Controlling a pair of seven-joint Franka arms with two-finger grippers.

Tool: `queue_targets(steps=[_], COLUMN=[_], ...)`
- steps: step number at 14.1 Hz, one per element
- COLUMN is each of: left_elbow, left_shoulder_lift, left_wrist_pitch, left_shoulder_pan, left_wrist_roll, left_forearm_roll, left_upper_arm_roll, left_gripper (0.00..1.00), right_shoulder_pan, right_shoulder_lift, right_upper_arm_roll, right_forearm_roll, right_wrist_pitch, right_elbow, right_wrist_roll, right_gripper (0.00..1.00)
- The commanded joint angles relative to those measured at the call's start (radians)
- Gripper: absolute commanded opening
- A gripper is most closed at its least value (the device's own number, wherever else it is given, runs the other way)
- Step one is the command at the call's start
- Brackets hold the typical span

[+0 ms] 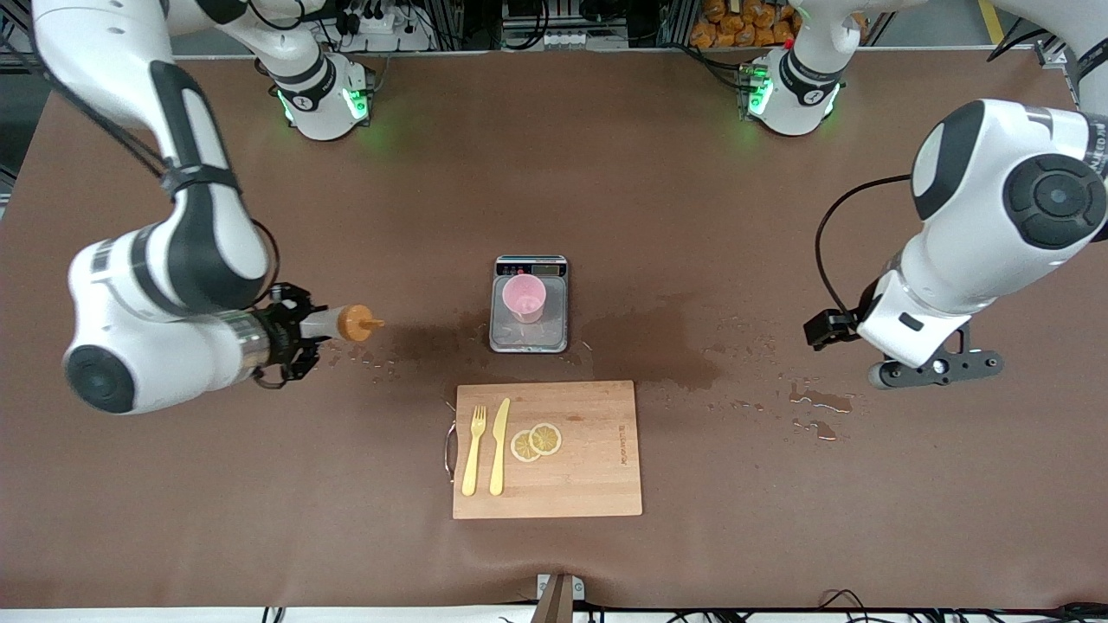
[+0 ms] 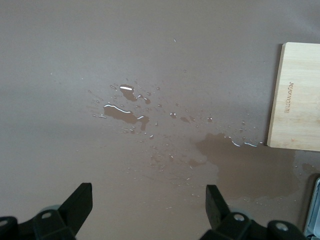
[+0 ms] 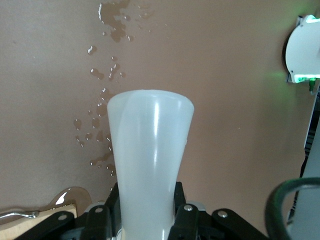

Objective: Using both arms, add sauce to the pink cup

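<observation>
Spanning the whole scene, one brown table [image 1: 173,519] is seen with two white jointed arms over it. The left arm waits over the wet patches at its own end, and the left gripper [image 2: 149,206] is spread wide with nothing between its two black fingers [image 2: 80,200]. The right gripper [image 1: 290,333] is pressed against one translucent greyish-white squeeze bottle [image 1: 333,323], which is held on its side above the table with its orange nozzle pointing toward the scale. One wooden cutting board [image 1: 589,484] lies nearer the front camera than that nozzle and carries one yellow plastic fork [image 1: 473,450], one yellow plastic knife [image 1: 499,446] and two lemon slices [image 1: 536,441]. One steel scale [image 1: 530,333] lies ahead of the nozzle, well apart from it. One pale-pink plastic cup [image 1: 524,298] stands upright on the scale.
</observation>
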Motion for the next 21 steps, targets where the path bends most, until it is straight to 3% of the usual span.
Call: queue_targets(steps=[1,3,6,10,21], left_elbow=[-0.024,-0.024,-0.024,-0.024,-0.022], left_shoulder_lift=[-0.032,-0.032,-0.032,-0.029,-0.026], left_wrist_pitch=[-0.01,-0.01,-0.01,-0.01,-0.01], left_shoulder_pan=[0.033,0.04,0.05,0.071,0.086], left_wrist_roll=[0.035,0.046,0.066,0.112,0.126], left_forearm_roll=[-0.028,-0.033,-0.039,-0.048,-0.061], left_upper_arm_roll=[-0.014,-0.014,-0.012,-0.011,-0.011], left_gripper=[1.0,1.0,1.0,1.0,1.0], right_shoulder_pan=[0.064,0.103,0.205,0.245,0.409], right_shoulder_lift=[-0.022,-0.022,-0.022,-0.021,-0.005], right_upper_arm_roll=[-0.013,-0.011,-0.013,-0.014,-0.014], right_forearm_roll=[-0.037,-0.066,-0.189,-0.209,-0.437], right_wrist_pitch=[-0.009,-0.012,-0.013,-0.035,-0.163], right_elbow=[0.005,0.005,0.005,0.007,0.005], right_wrist_roll=[0.106,0.16,0.272,0.32,0.385], right_gripper=[0.43,0.43,0.43,0.42,0.41])
